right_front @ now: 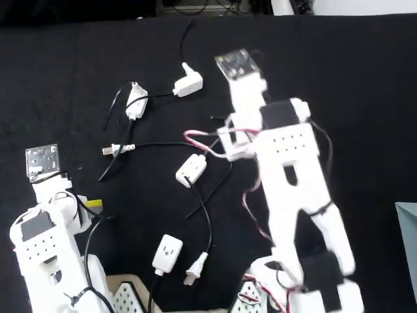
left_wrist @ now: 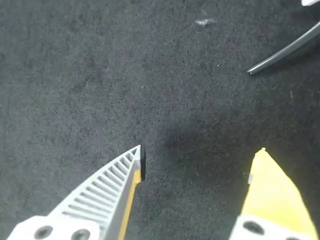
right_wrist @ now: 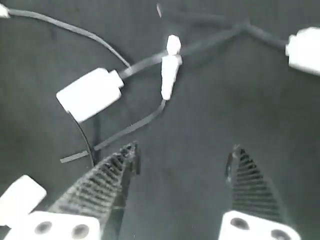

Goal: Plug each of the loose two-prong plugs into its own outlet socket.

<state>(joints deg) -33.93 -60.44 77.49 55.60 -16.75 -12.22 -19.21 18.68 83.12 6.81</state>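
**Plugs loose on the dark surface, both pincers open**

In the high view, one two-prong plug lies with its long axis roughly across the picture. Its prongs point to the picture's left and its black cable trails off to the right. A second plug lies near the front edge, tilted, with its prongs aimed forward and slightly left. Just beside it is the near socket, face up with its slots showing. The middle socket lies on a diagonal in the tangle of cables at the centre. Farther back, an angled white plug has its cord running toward the far edge, and its prongs cannot be made out. The white piece next to it stands nearly lengthwise front to back, and it is not clear whether it is a plug or a socket.

The left pincer is spread wide over the bare surface with nothing between its fingers. The right pincer is also spread and holds nothing. Ahead of it are a blurred white block and a slim white piece, too soft to identify. In the high view the right arm covers its own pincer and part of the cables.
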